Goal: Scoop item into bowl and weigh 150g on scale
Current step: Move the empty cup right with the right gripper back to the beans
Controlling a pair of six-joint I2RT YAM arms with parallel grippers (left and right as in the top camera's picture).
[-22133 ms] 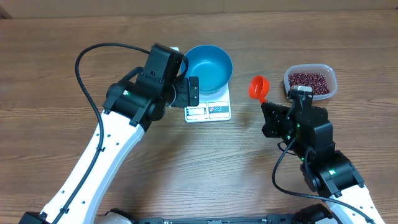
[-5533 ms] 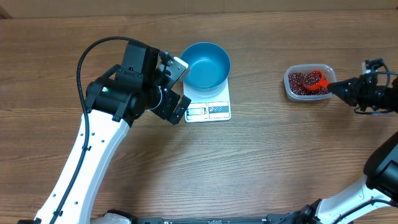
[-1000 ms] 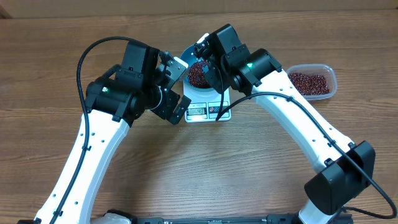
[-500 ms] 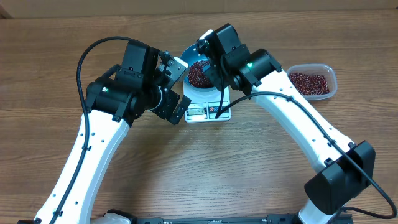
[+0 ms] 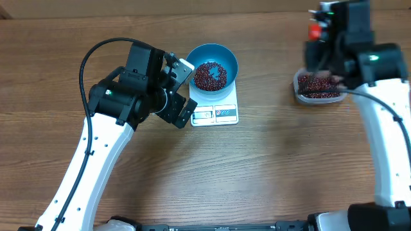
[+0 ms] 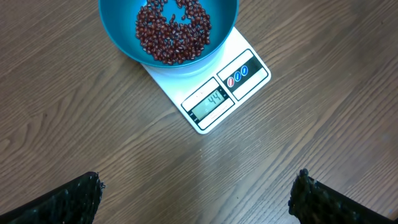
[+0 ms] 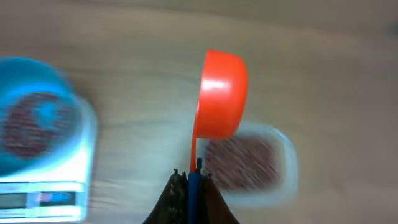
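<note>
Beans (image 5: 210, 75) piled in the teal bowl (image 5: 226, 56), bowl parked on the white scale (image 5: 215, 114), all up around 12 o'clock on the desk (image 5: 270, 173) from overhead. More of them in the clear tub (image 5: 319, 95) out at 2 o'clock. Left end effector (image 5: 186, 90) hanging at 9 o'clock of the scale, spread wide, holding nothing. Right end effector (image 7: 188, 180) pinched tight on the handle of the orange scoop (image 7: 221, 93), up by the tub.

Worth comparing views though. Overhead too smeared on the right side to give much beyond an orange blob near the arm. Right wrist cam blurry too, but good enough to catch the scoop's rounded back facing the lens, tub at 5 o'clock of it, bowl and scale off at 9 o'clock. No telling about contents of the scoop. Left wrist cam sharp: readout (image 6: 211, 102) at 5 o'clock of the bowl, 44 on it, three round buttons (image 6: 238, 76) alongside, fingertips (image 6: 81, 193) far apart in the bottom corners.
</note>
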